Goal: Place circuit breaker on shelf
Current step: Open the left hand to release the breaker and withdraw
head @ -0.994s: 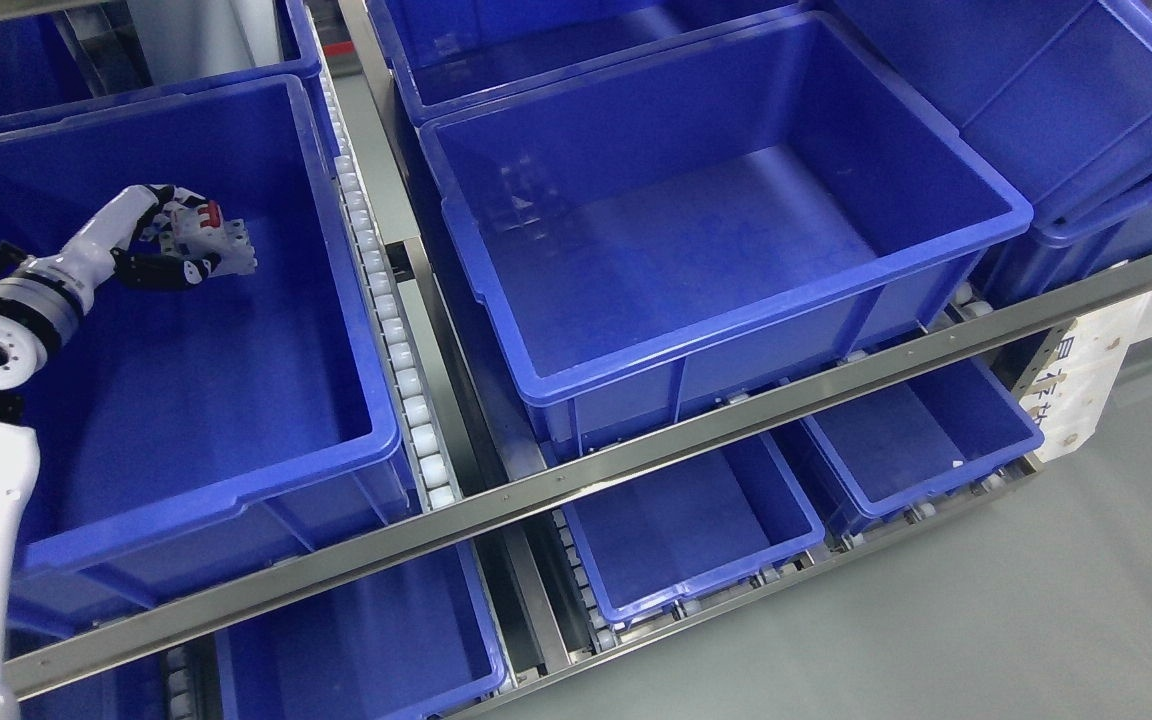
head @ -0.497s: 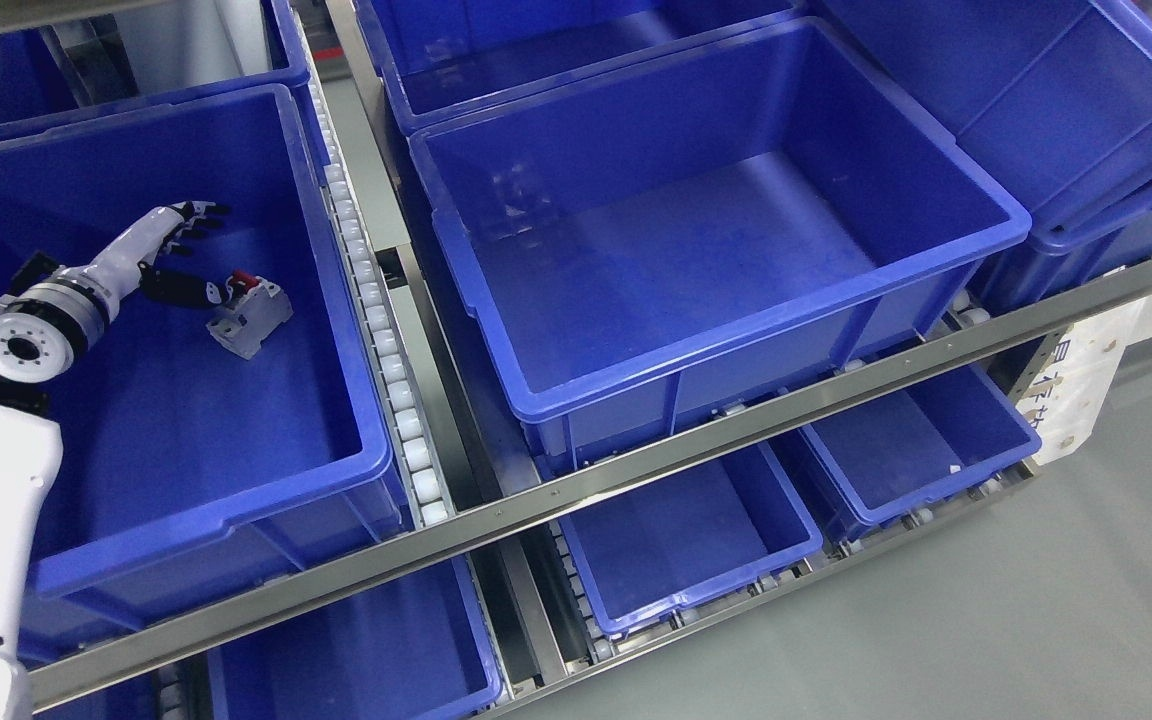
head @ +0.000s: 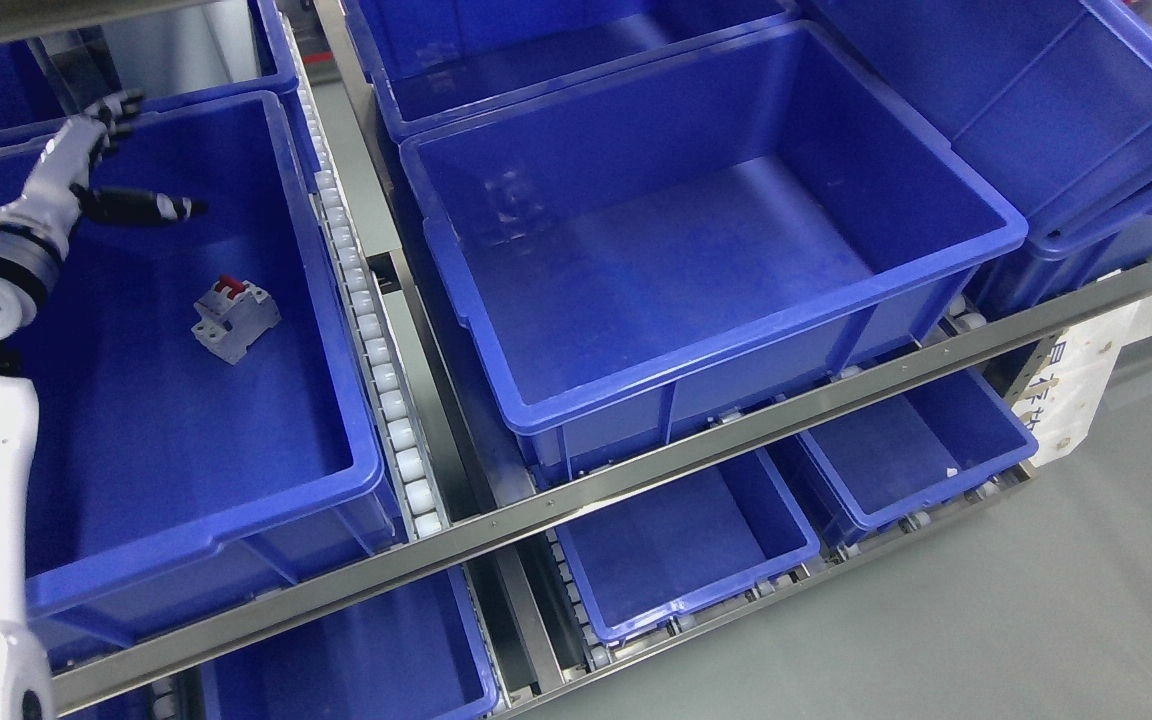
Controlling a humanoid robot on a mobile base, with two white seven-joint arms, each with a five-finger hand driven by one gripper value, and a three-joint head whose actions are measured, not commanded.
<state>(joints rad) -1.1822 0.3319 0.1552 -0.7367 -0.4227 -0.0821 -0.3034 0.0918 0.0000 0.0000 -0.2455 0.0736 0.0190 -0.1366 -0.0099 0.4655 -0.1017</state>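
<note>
Circuit breaker [head: 234, 320] lies on the floor of left bin [head: 336, 300] on the shelf; left hand [head: 101, 170] above, fingers spread, empty. Retract straight up, clear of bin rim.

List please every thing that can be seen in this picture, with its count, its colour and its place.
circuit breaker: one, grey-white with red switches, lying on the floor of the left bin.
left bin: one, blue, upper shelf level, left.
middle bin: one, blue, upper level, centre, nothing visible inside.
other bins: several, blue, behind, at the right edge and on the lower level.
roller track: one, white rollers, between the left and middle bins.
shelf rail: one, metal, along the front.
floor: grey, lower right.
left hand: one, white and black, open, above the left bin, apart from the breaker.
</note>
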